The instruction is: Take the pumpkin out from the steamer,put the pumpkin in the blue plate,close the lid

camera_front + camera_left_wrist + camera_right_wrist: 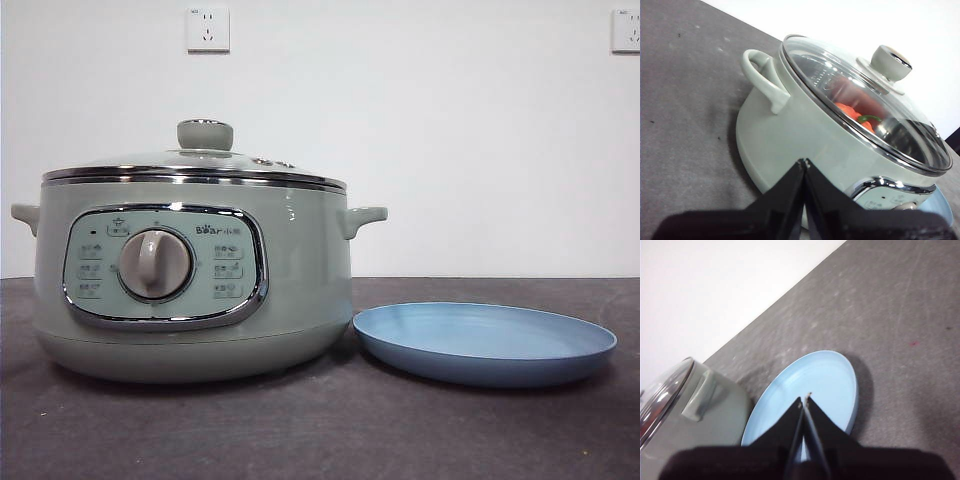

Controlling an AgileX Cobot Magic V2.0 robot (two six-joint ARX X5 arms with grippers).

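Note:
The sage-green steamer [190, 280] stands at the left of the table with its glass lid [200, 165] on. Through the lid [865, 105] in the left wrist view I see the orange pumpkin [854, 114] with its green stem inside the steamer [800, 135]. The blue plate [485, 342] lies empty just right of the pot. My left gripper [804, 162] is shut and hovers off the steamer's handle side. Low and off to the side of the blue plate [815, 390] my right gripper [805, 400] is shut. Neither gripper shows in the front view.
The dark grey table [320, 440] runs to a white wall with two sockets [207, 29]. The steamer's side handles [360, 218] stick out, one close to the plate's rim. In the right wrist view the steamer [690, 410] sits beside the plate.

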